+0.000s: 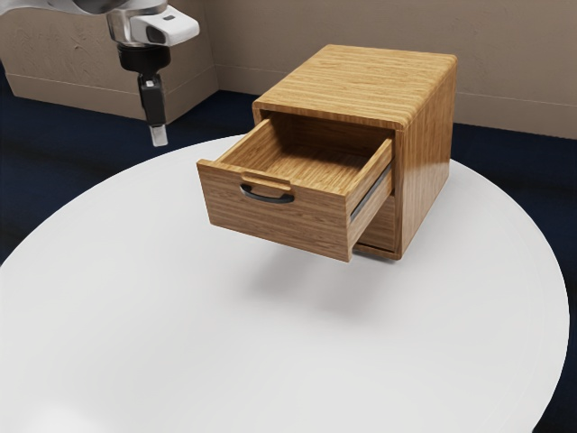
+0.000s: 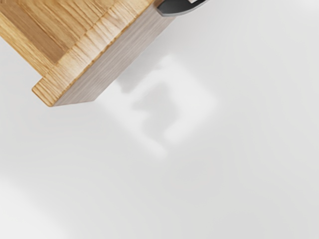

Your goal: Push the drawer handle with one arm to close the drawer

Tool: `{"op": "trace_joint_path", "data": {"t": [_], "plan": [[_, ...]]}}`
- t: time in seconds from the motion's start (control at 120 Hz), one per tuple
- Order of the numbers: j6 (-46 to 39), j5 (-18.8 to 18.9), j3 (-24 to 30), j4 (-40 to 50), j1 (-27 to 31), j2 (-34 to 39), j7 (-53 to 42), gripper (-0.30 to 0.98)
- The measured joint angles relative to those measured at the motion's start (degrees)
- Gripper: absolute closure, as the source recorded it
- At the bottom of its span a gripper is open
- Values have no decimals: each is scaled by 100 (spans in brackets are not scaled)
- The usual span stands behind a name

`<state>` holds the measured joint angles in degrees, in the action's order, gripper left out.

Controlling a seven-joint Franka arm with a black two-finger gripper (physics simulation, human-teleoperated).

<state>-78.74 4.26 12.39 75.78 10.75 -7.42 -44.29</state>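
From where I stand, the job looks to be at its very start, or close to it. The upper drawer (image 1: 281, 216) juts well out of the wooden cabinet (image 1: 425, 162), its inside open to view and a dark rail (image 1: 370, 193) showing along one side. The handle (image 1: 267, 198), a dark curved pull, sits on the drawer's front, just under the notched top edge, facing away from the cabinet. The cabinet itself stands on the round white desk (image 1: 180, 343), toward the far side.

The pincer (image 1: 159, 138) hangs in the air toward the exterior view's left, pointing down from the pale arm (image 1: 171, 25). It is apart from the drawer and touches neither the front nor the handle. Whether it is clenched or released I cannot tell from here. In the wrist view, the handle and one corner of the drawer front can be seen, with bare desktop beyond them.

So nothing of the closing is done as things lie. What is left, I'd judge, is the whole of it: bring the pincer round in front of the handle, lower it to that height, make contact and push straight in until the front meets the cabinet. A push too near one end might make the drawer bind.
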Motion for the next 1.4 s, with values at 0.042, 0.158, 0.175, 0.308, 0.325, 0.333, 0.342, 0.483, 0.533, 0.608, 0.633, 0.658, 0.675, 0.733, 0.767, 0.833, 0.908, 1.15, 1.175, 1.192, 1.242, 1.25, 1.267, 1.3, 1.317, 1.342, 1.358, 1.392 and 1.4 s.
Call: {"op": "trace_joint_path", "data": {"t": [0.042, 0.158, 0.175, 0.308, 0.325, 0.333, 0.342, 0.483, 0.533, 0.608, 0.633, 0.658, 0.675, 0.733, 0.767, 0.833, 0.908, 1.15, 1.175, 1.192, 1.242, 1.25, 1.267, 1.3, 1.317, 1.342, 1.358, 1.392, 1.4], "plan": [[0, -17, -5, 0, 0, 3, -13, 0], [0, -64, -25, 0, 37, 4, -45, 0], [0, -68, -28, 0, 38, 4, -49, 0], [6, -109, -12, -170, 88, 411, -74, 0], [11, -147, -11, -230, 110, 645, -74, 0], [15, -168, -8, -251, 125, 766, -73, 0], [22, -190, -3, -268, 144, 886, -71, 0], [608, -463, 1021, -107, -9, 1733, 252, 0], [785, -517, 1356, 144, -35, 1783, 504, 2], [1012, -656, 1821, 572, -63, 1837, 973, 21], [1049, -737, 1900, 750, -67, 1831, 1140, 28], [1053, -826, 1945, 949, -47, 1823, 1301, 35], [1044, -877, 1965, 1057, -32, 1819, 1404, 39], [892, -1020, 2008, 1459, -4, 1801, 1745, 51], [759, -1084, 2018, 1649, -9, 1698, 1931, 56], [526, -1158, 2028, 1840, 15, 1324, 2313, 63], [332, -1192, 2032, 1901, 60, 1096, 2704, 69], [-205, -1195, 1765, 1842, -137, 381, 3854, 76], [-250, -1189, 1612, 1813, -186, 366, 3917, 77], [-280, -1175, 1542, 1785, -175, 348, 3958, 77], [-390, -949, 1433, 1669, -46, 274, 4140, 77], [-407, -905, 1424, 1649, -23, 258, 4177, 77], [-441, -825, 1409, 1603, 16, 213, 4249, 77], [-523, -698, 1391, 1537, 62, 109, 4391, 78], [-565, -648, 1383, 1516, 70, 67, 4462, 78], [-621, -581, 1374, 1496, 68, 22, 4570, 78], [-655, -539, 1371, 1489, 60, -1, 4641, 78], [-716, -469, 1367, 1479, 38, -29, 4778, 78], [-729, -454, 1366, 1478, 31, -34, 4811, 78]]}}
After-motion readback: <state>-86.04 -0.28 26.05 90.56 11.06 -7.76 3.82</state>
